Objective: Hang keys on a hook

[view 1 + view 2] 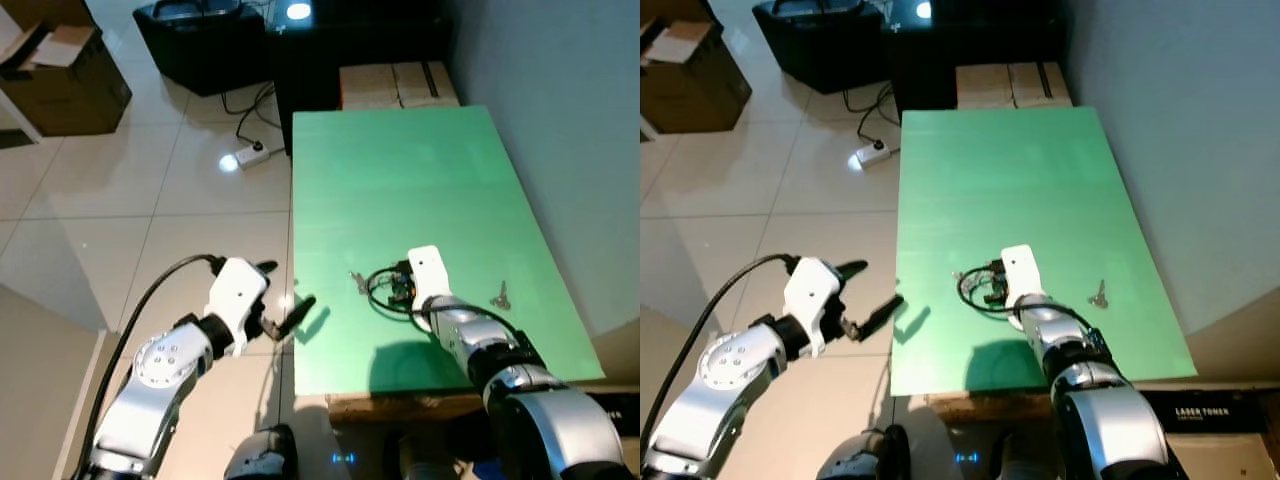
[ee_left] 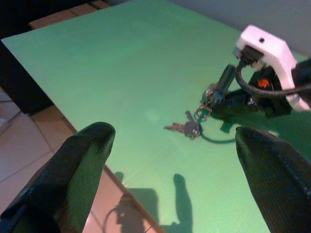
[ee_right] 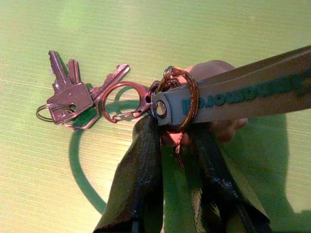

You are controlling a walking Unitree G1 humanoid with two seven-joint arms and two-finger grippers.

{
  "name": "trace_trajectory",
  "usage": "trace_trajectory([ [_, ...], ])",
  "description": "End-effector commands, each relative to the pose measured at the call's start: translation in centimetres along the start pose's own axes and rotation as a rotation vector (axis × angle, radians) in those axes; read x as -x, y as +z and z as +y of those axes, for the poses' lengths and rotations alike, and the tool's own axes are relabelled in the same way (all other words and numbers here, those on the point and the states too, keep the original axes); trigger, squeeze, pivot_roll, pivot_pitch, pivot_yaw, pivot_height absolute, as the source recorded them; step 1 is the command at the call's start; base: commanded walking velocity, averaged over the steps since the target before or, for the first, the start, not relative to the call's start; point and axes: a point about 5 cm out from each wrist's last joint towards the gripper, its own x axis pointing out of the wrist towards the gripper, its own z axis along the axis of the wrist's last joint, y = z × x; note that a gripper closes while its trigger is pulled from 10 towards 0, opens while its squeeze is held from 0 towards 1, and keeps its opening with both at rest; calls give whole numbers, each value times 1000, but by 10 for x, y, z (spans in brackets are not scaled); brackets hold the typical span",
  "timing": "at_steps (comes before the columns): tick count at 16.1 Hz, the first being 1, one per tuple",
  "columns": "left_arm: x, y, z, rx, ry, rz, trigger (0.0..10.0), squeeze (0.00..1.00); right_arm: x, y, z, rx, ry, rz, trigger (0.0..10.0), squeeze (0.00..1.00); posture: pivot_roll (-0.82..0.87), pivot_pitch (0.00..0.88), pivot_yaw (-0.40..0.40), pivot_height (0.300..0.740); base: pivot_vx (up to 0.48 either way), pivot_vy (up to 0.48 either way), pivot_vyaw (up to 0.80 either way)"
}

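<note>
You see one bunch of keys beside a red clip near the bench's left edge, and one separate key near its right edge. Your right gripper is closed on the clip's strap. Your left gripper hangs spread wide and empty beyond the left edge. The bench's far half lies open.
</note>
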Motion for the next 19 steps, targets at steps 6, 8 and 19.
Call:
trace_trajectory([
  [6,-10,-3,2,-13,1,-16,10000,0,10,-4,-13,-35,22,-97,0,0,-2,84,50,740,0,0,0],
  [8,-16,1,4,-21,9,-44,10000,0,21,11,-19,-7,-12,-227,0,0,-26,61,55,740,0,0,0],
  [19,-29,5,1,-12,21,-115,10000,0,62,33,-33,365,-334,-492,0,0,-78,48,83,740,0,0,0],
])
